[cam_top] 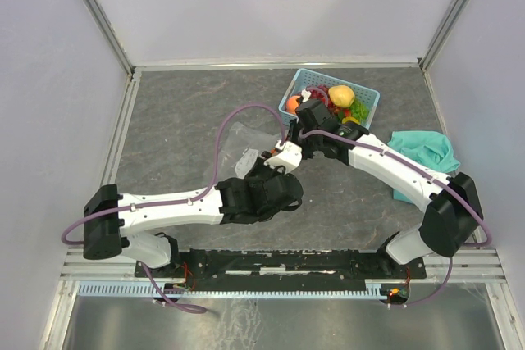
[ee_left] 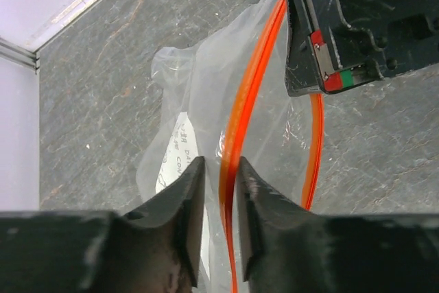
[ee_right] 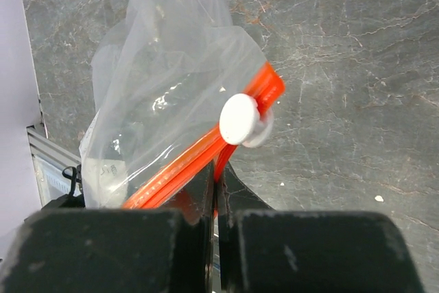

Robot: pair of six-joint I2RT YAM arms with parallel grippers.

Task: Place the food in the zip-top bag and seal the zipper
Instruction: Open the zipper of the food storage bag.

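The clear zip-top bag [cam_top: 242, 138] hangs crumpled from my grippers above the table's middle and looks empty; its white label [ee_left: 180, 149] faces up. Its red-orange zipper [ee_left: 240, 114] is parted into two lips. My left gripper [ee_left: 219, 162] is narrowly open, its fingers either side of one lip. My right gripper [ee_right: 217, 169] is shut on the zipper strip just below the white slider [ee_right: 240, 120]. The two grippers meet at the bag's mouth in the top view, left gripper [cam_top: 279, 155] and right gripper [cam_top: 298, 133]. The food, a yellow lemon [cam_top: 342, 95], a peach [cam_top: 293, 104] and green pieces [cam_top: 358, 110], sits in the basket.
The light-blue basket [cam_top: 371, 93] stands at the back, just behind my right gripper. A teal cloth [cam_top: 426, 153] lies at the right, beside the right arm. The enclosure's white walls and metal frame ring the grey table [cam_top: 189, 112].
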